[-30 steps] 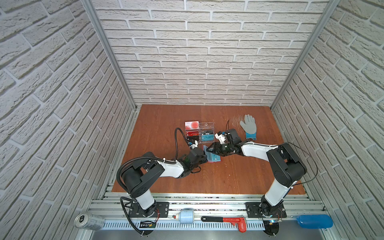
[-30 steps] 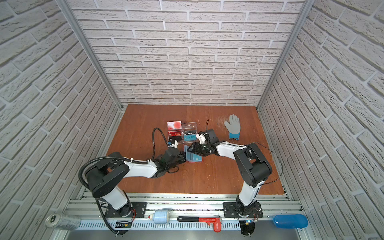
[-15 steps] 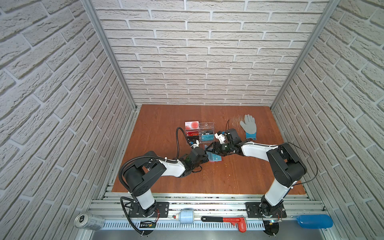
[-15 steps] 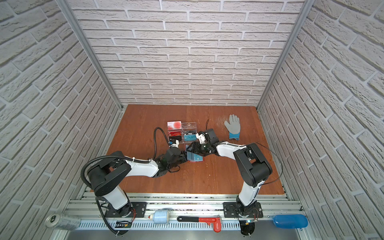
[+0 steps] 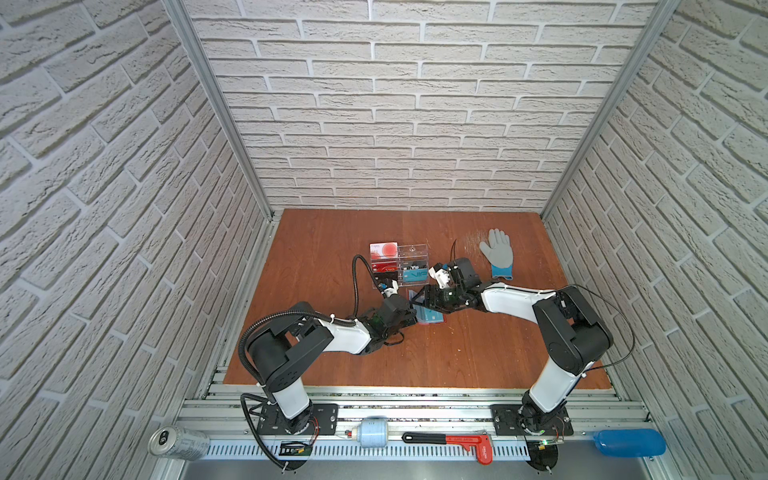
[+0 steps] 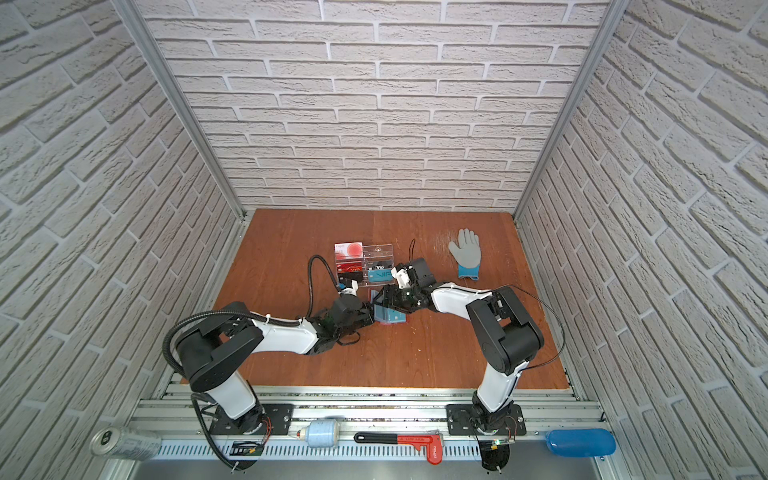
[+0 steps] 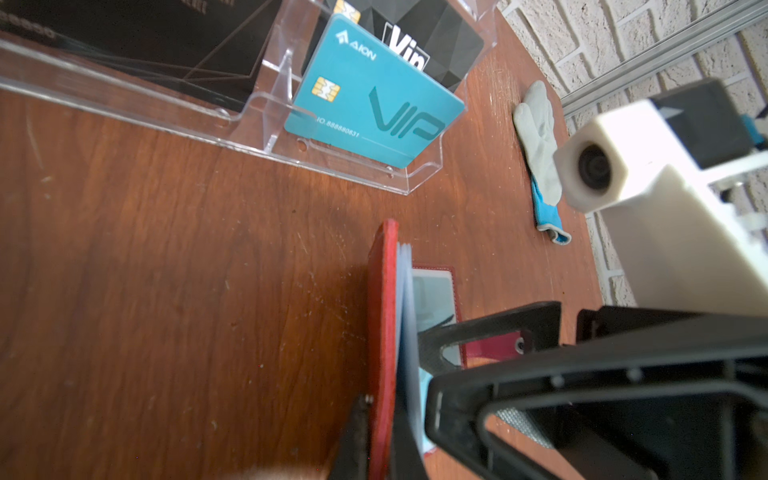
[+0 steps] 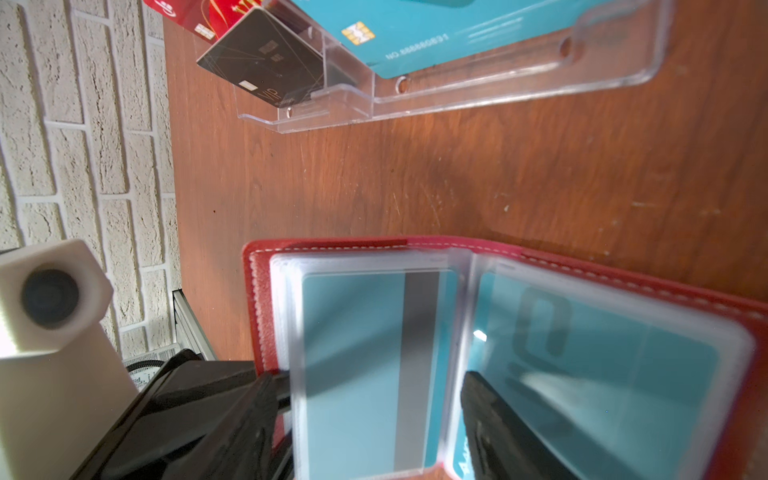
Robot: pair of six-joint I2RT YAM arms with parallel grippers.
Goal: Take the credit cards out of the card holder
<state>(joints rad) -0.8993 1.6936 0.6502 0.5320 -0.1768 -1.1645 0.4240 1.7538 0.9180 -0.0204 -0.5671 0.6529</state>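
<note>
since the left pincer (image 7: 380, 432) is pinched on the red cover of the card holder (image 7: 384, 316) and props that half upright, i judge the pull falls to the right pincer (image 8: 370, 390). its fingers are spread, one on either side of the propped clear sleeve. i can't tell whether they touch it.

the credit cards (image 8: 353, 353) sit straight ahead of the right pincer, inside the sleeves. the striped one faces it between the fingers, with long axis and stripe running along the fingers' line. my guess is the draw goes back along that axis, but i can't see which end the pocket opens. the holder's other half lies flat on the table (image 8: 374, 178), off to one finger's side.

count:
- one holder
- two cards showing: the striped one and one with a dark logo (image 8: 602, 365) in the flat half
- more sleeves stacked, contents hidden
- no card looks out yet
- one acrylic stand (image 8: 457, 99) beyond the holder
- one grey glove (image 5: 497, 257) behind the right pincer's wrist
</note>
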